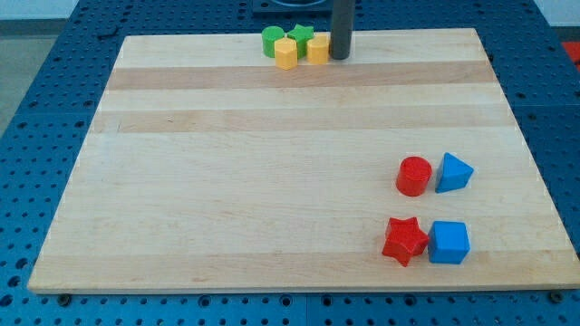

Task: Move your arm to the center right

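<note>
My tip (340, 56) rests at 12 o'clock, touching a yellow block (317, 49); it clamps nothing. Judged barely begun: next, slide toward 3 o'clock, above the red cylinder (413, 176).

My tip (340, 57): dark rod end, upright, at board's top edge, touching yellow block's (318, 49) right side.

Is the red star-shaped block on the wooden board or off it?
On it. The red star block lies fully on the wooden board, near its bottom-right, beside the blue cube.
</note>
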Robot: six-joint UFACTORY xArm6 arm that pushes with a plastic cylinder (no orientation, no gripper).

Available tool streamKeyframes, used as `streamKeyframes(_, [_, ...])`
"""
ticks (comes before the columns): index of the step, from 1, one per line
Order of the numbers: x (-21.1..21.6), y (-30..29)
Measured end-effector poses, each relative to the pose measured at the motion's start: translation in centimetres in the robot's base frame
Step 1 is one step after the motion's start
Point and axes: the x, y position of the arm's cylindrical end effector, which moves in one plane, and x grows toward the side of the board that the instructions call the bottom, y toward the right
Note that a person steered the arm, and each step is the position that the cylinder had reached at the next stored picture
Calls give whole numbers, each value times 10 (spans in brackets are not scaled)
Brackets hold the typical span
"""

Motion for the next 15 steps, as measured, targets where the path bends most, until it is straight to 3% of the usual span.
streamKeyframes(2, [-1, -5])
streamKeyframes(4, [51, 35])
streamKeyframes(7, [44, 43])
streamKeyframes(9, [79, 104])
streamKeyframes(12, [96, 88])
streamKeyframes(15, [107, 108])
